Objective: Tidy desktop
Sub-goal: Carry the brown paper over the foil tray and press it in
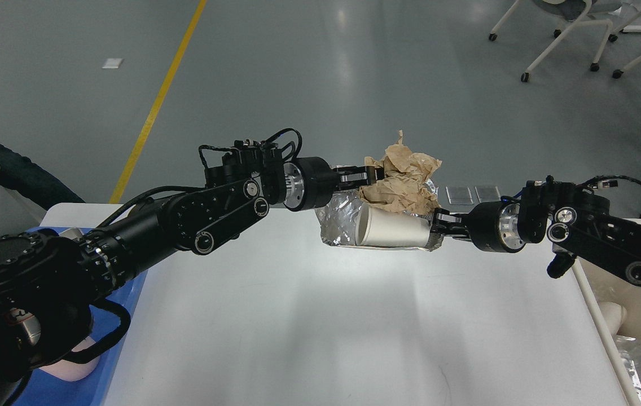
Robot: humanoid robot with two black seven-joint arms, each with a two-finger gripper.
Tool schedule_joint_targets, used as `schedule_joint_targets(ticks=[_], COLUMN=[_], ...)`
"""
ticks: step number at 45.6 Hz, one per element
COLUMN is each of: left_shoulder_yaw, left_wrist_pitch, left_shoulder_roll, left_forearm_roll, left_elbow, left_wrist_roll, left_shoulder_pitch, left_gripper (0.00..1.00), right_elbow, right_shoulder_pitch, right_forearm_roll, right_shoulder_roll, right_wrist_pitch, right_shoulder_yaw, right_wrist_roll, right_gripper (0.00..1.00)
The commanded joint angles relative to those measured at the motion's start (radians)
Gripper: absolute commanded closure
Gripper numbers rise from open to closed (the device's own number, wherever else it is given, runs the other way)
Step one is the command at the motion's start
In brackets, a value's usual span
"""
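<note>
The white desktop (354, 316) fills the lower middle of the head view. A silver foil tray (338, 223) is held above its far part, with a white paper cup (394, 228) lying on its side in it and crumpled brown paper (402, 180) piled on top. My left gripper (374, 176) comes from the left and is shut on the brown paper at the tray's far edge. My right gripper (438, 220) comes from the right and is shut on the tray's right rim.
A blue plastic tray (123, 338) lies at the desktop's left edge, partly under my left arm. A cream-coloured bin (636, 332) stands at the right edge with foil inside it. Chairs stand on the grey floor beyond.
</note>
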Motion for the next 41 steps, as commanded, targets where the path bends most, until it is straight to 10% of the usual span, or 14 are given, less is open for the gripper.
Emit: schedule_joint_targets(ticks=[1,7,23,31,41], left_shoulder_yaw=[0.015,0.017,0.135,0.119,0.119], left_wrist_pitch=[0.007,0.003,0.002,0.003,-0.013], left_shoulder_roll=[-0.008,-0.025,-0.035,-0.035,-0.019], left_forearm_roll=[-0.003,-0.003,-0.015,-0.033,-0.176], left_elbow=[0.022,0.063,0.079,0.079,0.079], left_wrist_roll=[0.005,0.005,0.007,0.007,0.005], left_shoulder_pitch=[0.000,0.000,-0.017,-0.027,-0.076], left_gripper=[0.80,0.57,0.54,0.11,0.03], right_elbow=[0.002,0.002,0.002,0.002,0.001], right_shoulder_pitch=[0.000,0.000,0.003,0.003,0.000], right_forearm_roll=[0.000,0.000,0.000,0.002,0.006], right_shoulder_roll=[-0.004,-0.009,-0.015,-0.015,-0.021], right_wrist_pitch=[0.000,0.000,0.000,0.000,0.000], right_shoulder_yaw=[0.002,0.004,0.008,0.010,0.008], right_wrist_roll=[0.000,0.000,0.000,0.000,-0.001], right_gripper=[1.00,1.00,1.00,1.00,1.00])
